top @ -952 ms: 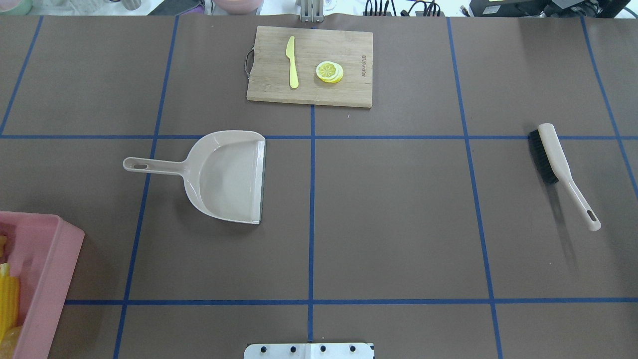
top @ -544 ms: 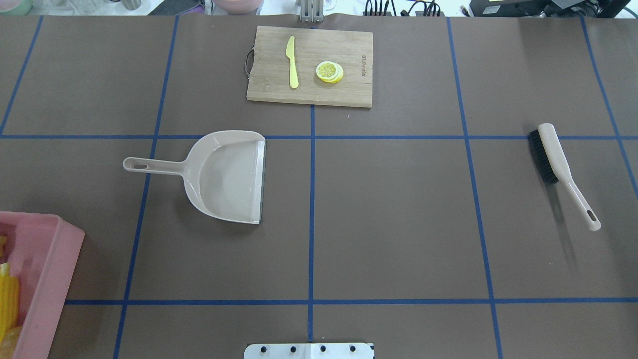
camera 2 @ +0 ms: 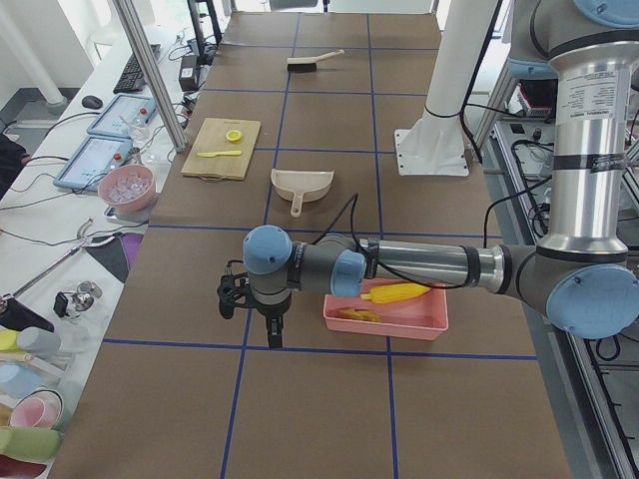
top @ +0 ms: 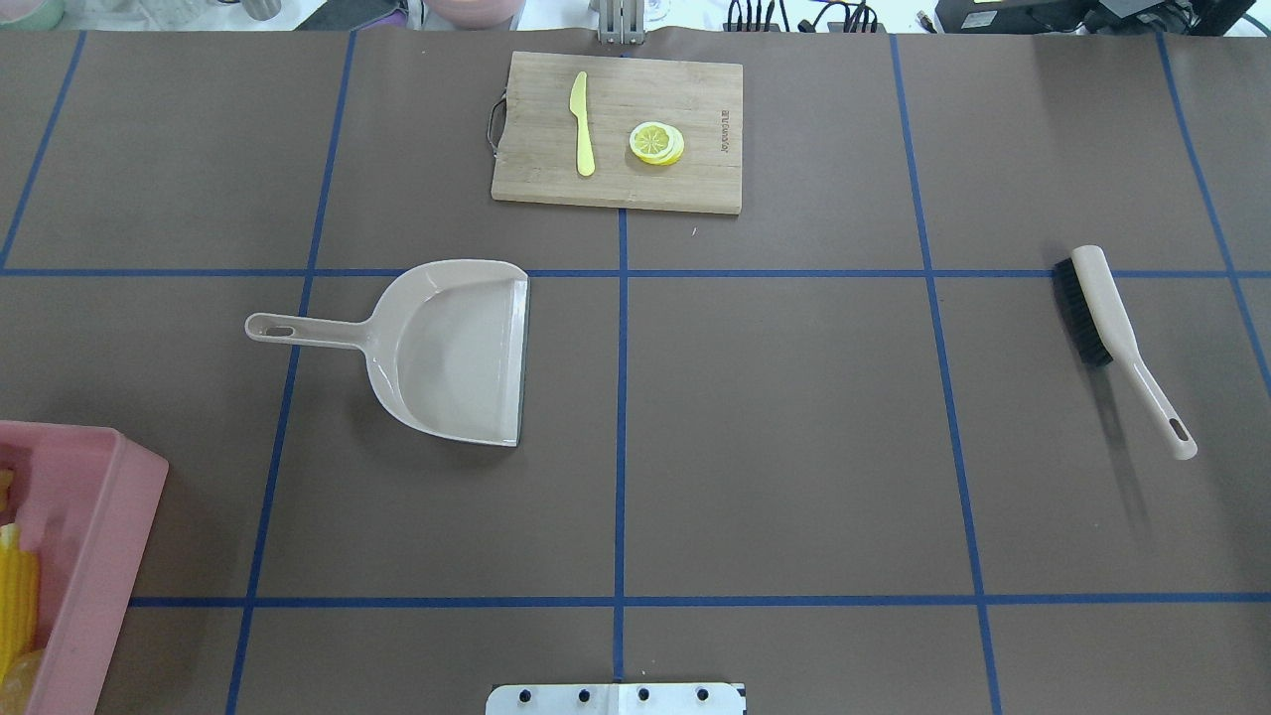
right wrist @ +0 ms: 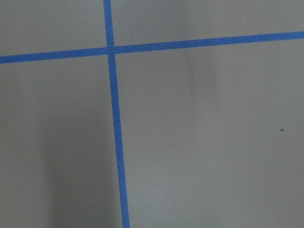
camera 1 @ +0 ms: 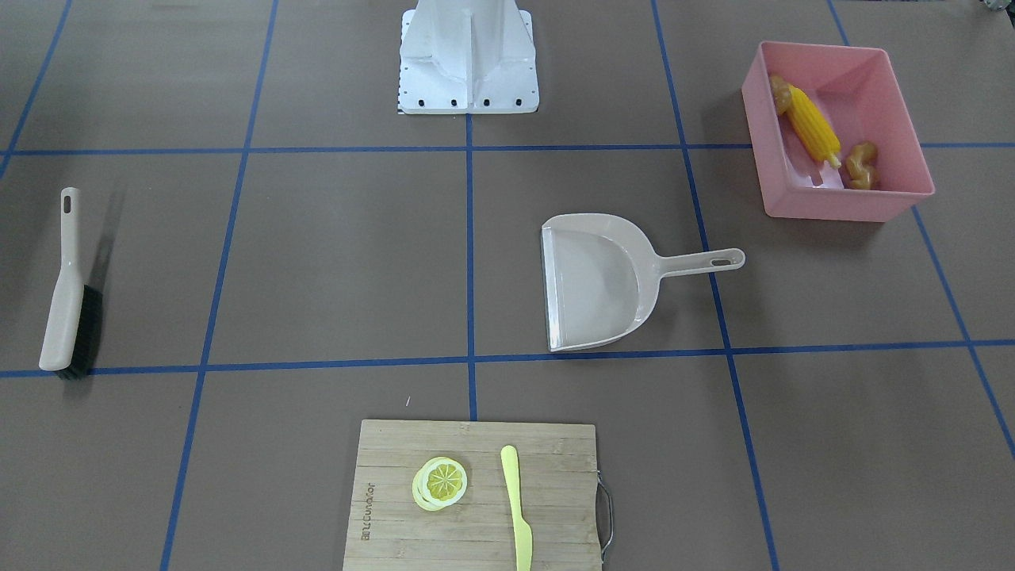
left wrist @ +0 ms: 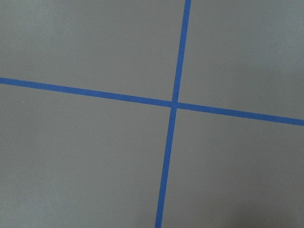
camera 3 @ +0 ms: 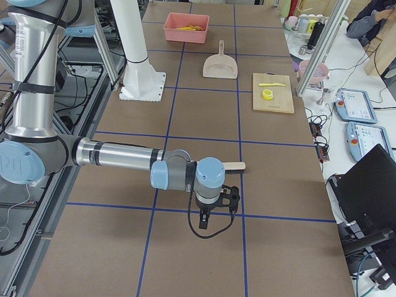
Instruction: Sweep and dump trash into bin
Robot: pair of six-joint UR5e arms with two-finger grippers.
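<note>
Overhead, bin (top: pixel 107 566) half out of frame

Bright, even overhead light, a soft shadow streak beside the brush (top: pixel 1108 308), sharp focus throughout.

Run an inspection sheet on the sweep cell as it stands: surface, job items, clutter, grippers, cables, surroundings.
Surface: brown table, blue tape grid; no loose trash seen.
Job's things: bin holds corn, ginger and a brown-orange piece, likely the potato; dustpan empty; brush lies on the robot's right side.
Clutter: board with knife and lemon slices.
Grippers: left gripper and right gripper hang over bare table, off the tools; open or shut cannot be told.
Cables: cable looped at each wrist.
Surroundings: bench with tablets; a person at its far end.
</note>
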